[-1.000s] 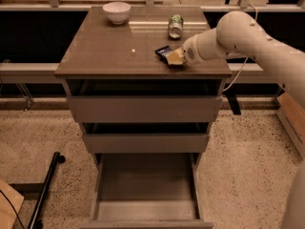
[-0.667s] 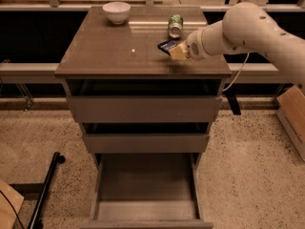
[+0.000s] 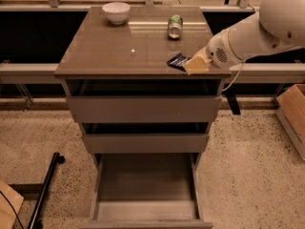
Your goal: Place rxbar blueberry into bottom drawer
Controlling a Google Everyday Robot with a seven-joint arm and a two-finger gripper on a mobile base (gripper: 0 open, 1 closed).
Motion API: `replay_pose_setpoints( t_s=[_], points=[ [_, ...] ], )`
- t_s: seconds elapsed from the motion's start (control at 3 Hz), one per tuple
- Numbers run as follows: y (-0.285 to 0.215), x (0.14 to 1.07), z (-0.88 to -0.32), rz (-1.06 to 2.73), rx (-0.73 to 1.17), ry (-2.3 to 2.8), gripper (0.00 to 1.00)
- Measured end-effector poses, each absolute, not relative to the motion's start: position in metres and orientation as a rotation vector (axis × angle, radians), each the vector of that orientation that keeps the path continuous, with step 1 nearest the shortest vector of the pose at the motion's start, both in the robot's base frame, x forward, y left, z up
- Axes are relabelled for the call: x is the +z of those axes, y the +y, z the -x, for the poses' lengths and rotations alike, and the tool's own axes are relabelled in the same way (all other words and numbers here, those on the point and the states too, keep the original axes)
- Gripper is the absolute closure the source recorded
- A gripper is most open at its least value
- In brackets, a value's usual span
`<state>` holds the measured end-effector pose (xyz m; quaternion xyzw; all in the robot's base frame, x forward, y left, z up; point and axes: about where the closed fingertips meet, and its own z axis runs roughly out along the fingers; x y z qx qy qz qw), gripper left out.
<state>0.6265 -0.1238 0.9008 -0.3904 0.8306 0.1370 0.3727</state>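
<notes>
In the camera view, the end effector [image 3: 193, 64] sits at the right front edge of the counter [image 3: 114, 46], its tan pads closed on one end of the rxbar blueberry [image 3: 177, 61], which juts out to the left just above the surface. The green can [image 3: 175, 26] and white bowl [image 3: 116, 12] stand well apart, further back. The bottom drawer [image 3: 145, 187] is pulled out and bare inside. The step in hand looks like carrying the bar; next it needs clearing the counter's front edge, then lowering past the two upper drawers into the open box.
</notes>
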Motion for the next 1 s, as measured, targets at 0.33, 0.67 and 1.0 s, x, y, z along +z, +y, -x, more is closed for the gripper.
replay_pose_setpoints(
  t_s=[0.33, 0.67, 1.0],
  points=[
    [-0.148, 0.892, -0.567, 1.025, 0.355, 2.179, 1.00],
    [-0.175, 0.840, -0.526, 0.946, 0.447, 2.235, 1.00],
    [-0.180, 0.836, -0.520, 0.937, 0.459, 2.244, 1.00]
  ],
)
